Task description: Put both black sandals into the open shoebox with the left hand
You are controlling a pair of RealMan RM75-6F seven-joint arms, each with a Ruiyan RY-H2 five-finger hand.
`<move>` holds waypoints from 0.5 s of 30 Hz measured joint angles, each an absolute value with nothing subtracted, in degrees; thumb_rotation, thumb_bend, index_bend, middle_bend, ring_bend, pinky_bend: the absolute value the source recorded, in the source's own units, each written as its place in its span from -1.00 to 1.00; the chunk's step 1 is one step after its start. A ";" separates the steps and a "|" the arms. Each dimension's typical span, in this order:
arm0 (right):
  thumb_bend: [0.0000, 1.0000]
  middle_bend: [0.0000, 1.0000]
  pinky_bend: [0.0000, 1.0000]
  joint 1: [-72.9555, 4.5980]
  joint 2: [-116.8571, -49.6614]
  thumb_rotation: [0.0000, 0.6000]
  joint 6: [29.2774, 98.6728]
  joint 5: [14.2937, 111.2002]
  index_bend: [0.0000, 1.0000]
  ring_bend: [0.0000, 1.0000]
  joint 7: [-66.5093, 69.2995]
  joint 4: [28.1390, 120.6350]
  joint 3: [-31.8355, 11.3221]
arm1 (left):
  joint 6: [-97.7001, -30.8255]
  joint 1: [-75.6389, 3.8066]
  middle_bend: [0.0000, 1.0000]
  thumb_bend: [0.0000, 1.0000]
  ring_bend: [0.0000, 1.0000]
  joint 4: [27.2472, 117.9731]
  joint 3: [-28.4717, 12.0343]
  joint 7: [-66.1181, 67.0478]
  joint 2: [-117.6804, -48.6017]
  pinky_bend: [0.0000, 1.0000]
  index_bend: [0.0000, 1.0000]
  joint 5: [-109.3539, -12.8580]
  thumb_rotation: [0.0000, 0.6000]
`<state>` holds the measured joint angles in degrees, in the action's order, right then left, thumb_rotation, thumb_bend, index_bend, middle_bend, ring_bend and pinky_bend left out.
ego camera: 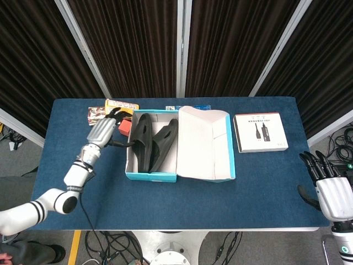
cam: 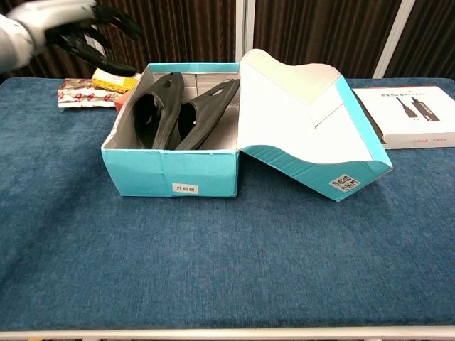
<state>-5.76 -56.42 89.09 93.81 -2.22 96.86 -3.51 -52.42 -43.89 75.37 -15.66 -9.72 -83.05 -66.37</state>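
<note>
The teal shoebox [ego camera: 150, 175] [cam: 169, 172] stands open, its lid [ego camera: 203, 142] [cam: 307, 121] folded back to the right. Both black sandals lie inside on edge, side by side: one [ego camera: 142, 140] [cam: 152, 111] on the left, the other [ego camera: 164, 144] [cam: 207, 114] leaning beside it. My left hand [ego camera: 105, 129] [cam: 77, 30] hovers outside the box's left wall, raised, fingers spread, holding nothing; it is blurred in the chest view. My right hand [ego camera: 330, 191] hovers at the table's right front corner with fingers apart and nothing in it.
Snack packets [ego camera: 95, 115] [cam: 79, 94] and a yellow pack [ego camera: 122, 104] [cam: 114, 79] lie behind my left hand at the back left. A flat white product box [ego camera: 260, 132] [cam: 409, 116] sits right of the lid. Dark curtains hang behind the blue table [cam: 227, 270].
</note>
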 measured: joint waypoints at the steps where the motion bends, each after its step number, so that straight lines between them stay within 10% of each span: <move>1: -0.51 -0.78 -0.52 -5.75 -56.45 1.00 88.99 93.63 -0.85 -0.89 -1.64 96.57 -3.50 | -53.38 -42.99 -0.64 -0.78 -0.90 76.04 -15.58 -9.56 -82.07 -0.59 -0.61 -66.38 0.52; 9: -0.52 -0.77 -0.52 -6.24 -57.88 1.00 86.69 91.66 -0.85 -0.90 3.65 92.14 -3.36 | -62.65 -34.19 -0.64 -0.78 -0.90 78.41 -13.33 -6.83 -76.66 -0.64 -0.61 -65.94 1.00; 15: -0.50 -0.77 -0.54 -6.51 -59.56 1.00 84.52 89.48 -0.85 -0.90 5.40 89.44 -3.16 | -71.03 -26.79 -0.64 -0.78 -0.90 77.81 -9.50 -5.77 -75.20 -0.69 -0.61 -68.36 1.00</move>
<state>-6.51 -59.56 84.52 89.48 5.40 89.44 -3.16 -71.03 -26.79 77.81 -9.50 -5.77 -75.20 -68.36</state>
